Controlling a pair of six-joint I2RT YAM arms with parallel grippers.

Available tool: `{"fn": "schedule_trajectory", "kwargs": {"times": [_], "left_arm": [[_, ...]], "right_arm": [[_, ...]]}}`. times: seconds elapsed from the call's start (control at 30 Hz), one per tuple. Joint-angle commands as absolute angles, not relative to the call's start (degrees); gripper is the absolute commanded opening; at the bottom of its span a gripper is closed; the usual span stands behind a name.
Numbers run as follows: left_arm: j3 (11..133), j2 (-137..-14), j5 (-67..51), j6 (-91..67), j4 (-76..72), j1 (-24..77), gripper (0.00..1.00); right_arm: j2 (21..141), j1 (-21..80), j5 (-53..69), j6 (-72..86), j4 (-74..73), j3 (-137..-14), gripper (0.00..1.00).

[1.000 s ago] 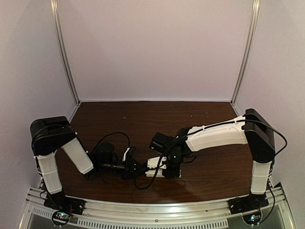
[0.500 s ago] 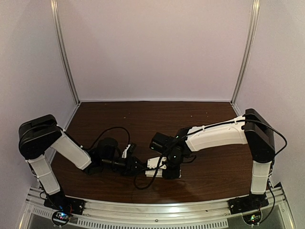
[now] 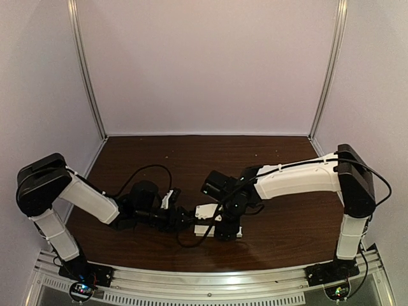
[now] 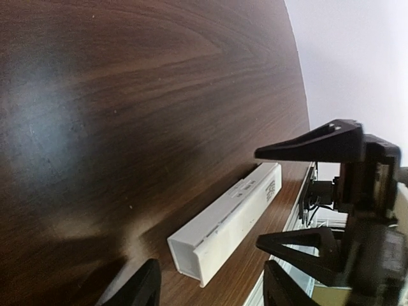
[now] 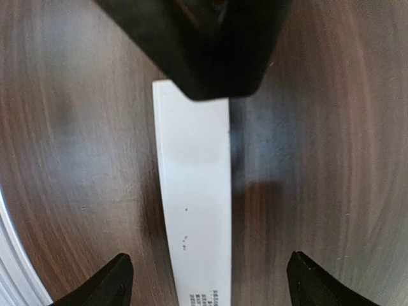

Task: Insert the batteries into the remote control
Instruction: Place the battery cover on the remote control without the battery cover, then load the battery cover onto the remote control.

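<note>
Item: remote control (image 5: 194, 191), white bar. Lies flat on the table (image 3: 280, 236) near the front edge, about centre, plain face with small print uppermost.
Left pincer (image 4: 213, 284): spread, grips nothing, sits just off one end of the bar.
Right pincer (image 5: 209, 268): spread wide, straddles the bar without touching, holds nothing.
Batteries: none in sight, neither loose on the table nor in either pincer. No open recess showing.
Status, judged: loading probably finished, though contents of the bar not checkable.
Further back: pale walls (image 3: 204, 64).
</note>
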State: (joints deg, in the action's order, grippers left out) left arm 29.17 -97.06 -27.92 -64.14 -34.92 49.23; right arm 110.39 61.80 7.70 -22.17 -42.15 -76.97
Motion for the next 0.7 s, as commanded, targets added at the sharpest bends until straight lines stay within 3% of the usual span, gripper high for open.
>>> {"fn": "schedule_trajectory", "kwargs": {"times": [0.0,0.17,0.27,0.47,0.67], "left_arm": [[29.09,-94.81,-25.46,-60.99,-32.88,49.57,0.58],[29.25,-89.81,-21.17,-56.60,-27.18,49.55,0.73],[29.76,-85.45,-17.55,-53.59,-22.45,49.57,0.96],[30.71,-76.52,-10.27,-47.53,-15.39,49.63,0.97],[23.04,-65.82,-4.05,-50.38,-19.24,49.22,0.97]], "right_arm": [[102.76,60.87,6.69,-19.39,-37.83,-76.24,0.88],[93.92,59.30,4.56,-14.92,-34.43,-73.98,0.99],[87.12,58.90,2.30,-11.42,-31.63,-70.56,1.00],[73.77,58.36,-3.20,2.46,-25.30,-62.68,1.00],[67.80,57.36,-1.36,18.88,-25.94,-56.69,1.00]]}}
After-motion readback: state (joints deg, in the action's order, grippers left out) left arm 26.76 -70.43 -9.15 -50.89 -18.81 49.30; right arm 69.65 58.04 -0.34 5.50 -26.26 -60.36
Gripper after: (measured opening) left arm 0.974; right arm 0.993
